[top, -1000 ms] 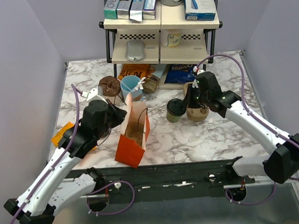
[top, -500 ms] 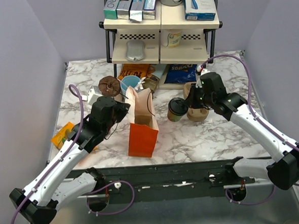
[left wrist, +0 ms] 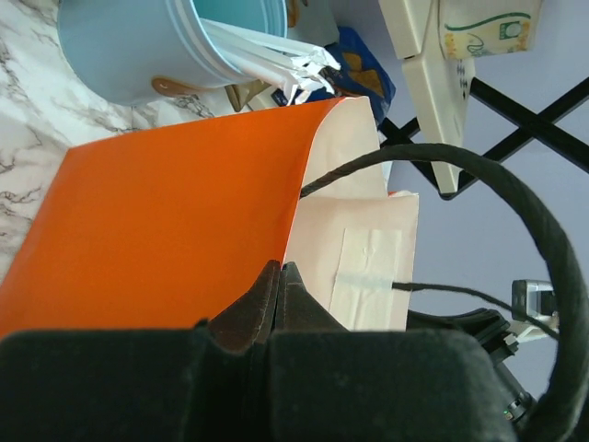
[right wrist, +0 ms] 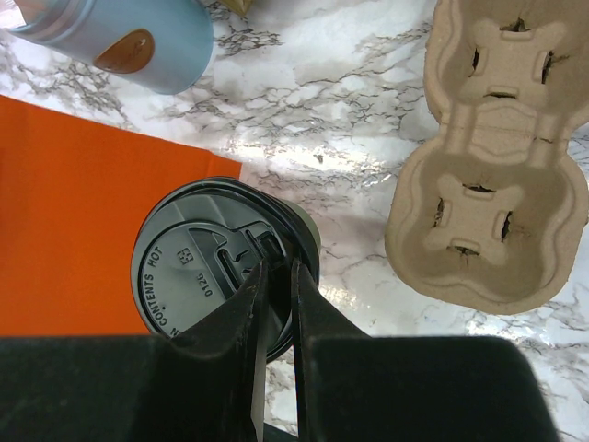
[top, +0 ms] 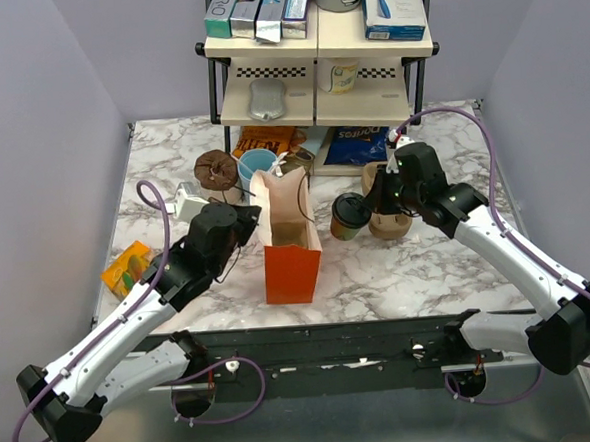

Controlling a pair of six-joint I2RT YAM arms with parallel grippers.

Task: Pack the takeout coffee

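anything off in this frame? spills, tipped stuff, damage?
No spill or damage visible. The orange paper bag stands upright and open, its rim pinched by the left gripper. One oddity: the right gripper grips the takeout coffee only by the edge of its lid, not the cup body.

TABLETOP TALLY: Two robot arms (top: 131,321) (top: 507,243) work one marble table (top: 408,264). On it stand one orange paper bag (top: 293,271), one takeout coffee (top: 348,216) at the bag's 2 o'clock, one light blue cup (top: 259,166) at its 11 o'clock and one yellow packet (top: 128,268) at its 9 o'clock. One pulp cup carrier (right wrist: 479,157) lies at the coffee's 3 o'clock. One two-tier rack (top: 320,54) stands at the table's 12 o'clock, with two snack bags beneath: one orange (top: 268,139), one blue (top: 359,145).
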